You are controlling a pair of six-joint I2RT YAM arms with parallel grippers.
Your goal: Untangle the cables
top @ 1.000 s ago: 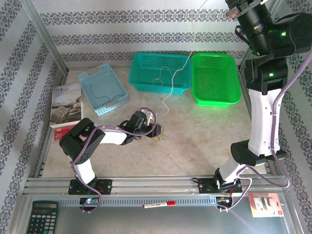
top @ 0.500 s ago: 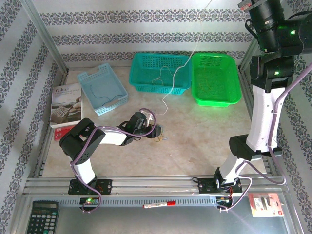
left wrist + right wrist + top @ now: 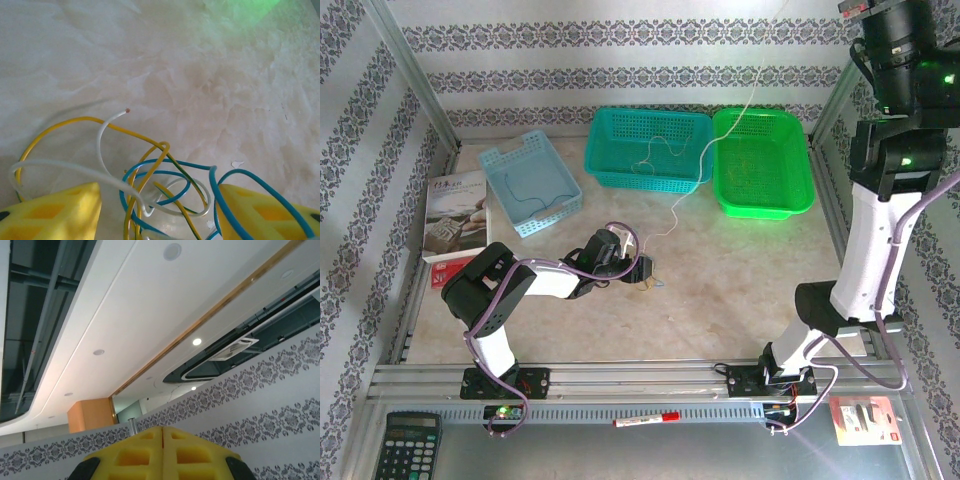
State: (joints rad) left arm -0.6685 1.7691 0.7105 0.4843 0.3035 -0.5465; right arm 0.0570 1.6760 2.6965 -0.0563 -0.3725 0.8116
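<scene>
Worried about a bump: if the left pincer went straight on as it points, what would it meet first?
Likely the cables lying between the left pincer's jaws, with the table right behind them.

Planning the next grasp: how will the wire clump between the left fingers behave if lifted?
Probably floppy: the clump is thin wires in loose loops, so it should sag. Likely light. Pulling one strand may drag others, since blue, yellow and white loops interlock between the fingers.
</scene>
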